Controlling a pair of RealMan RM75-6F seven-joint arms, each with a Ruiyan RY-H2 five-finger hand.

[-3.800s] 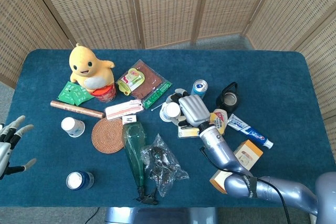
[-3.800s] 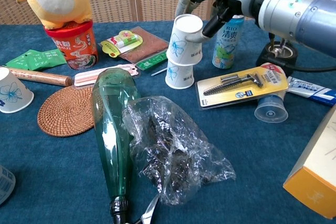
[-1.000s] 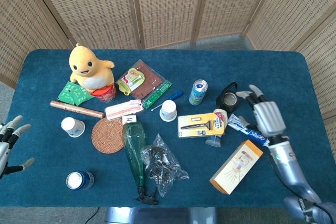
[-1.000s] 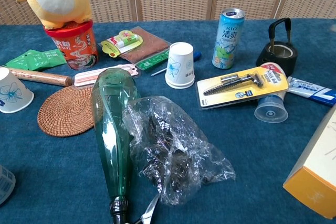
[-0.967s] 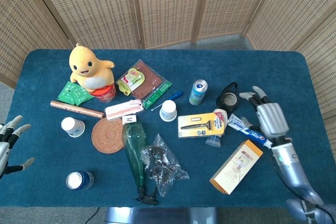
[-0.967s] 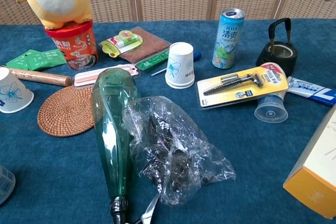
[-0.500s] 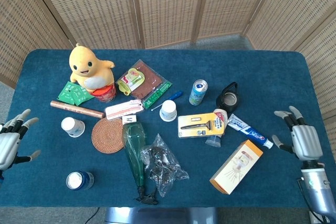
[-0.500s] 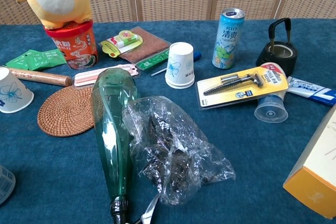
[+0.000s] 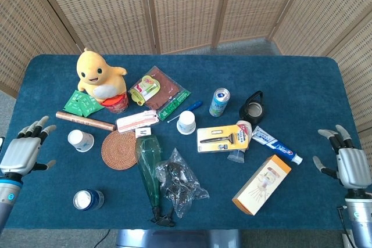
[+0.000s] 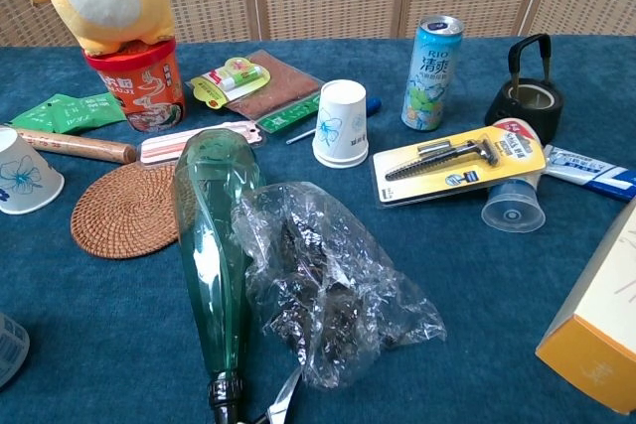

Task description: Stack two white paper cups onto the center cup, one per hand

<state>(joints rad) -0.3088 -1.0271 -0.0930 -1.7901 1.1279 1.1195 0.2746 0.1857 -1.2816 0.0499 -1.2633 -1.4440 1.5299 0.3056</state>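
Left hand (image 9: 22, 153), right hand (image 9: 350, 164) spread, holding nothing; center cup (image 9: 186, 122) seemingly stacked.

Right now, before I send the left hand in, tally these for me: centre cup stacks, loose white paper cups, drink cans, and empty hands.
centre cup stack: 1
loose white paper cup: 1
drink cans: 2
empty hands: 2, the left hand and the right hand
Total: 6
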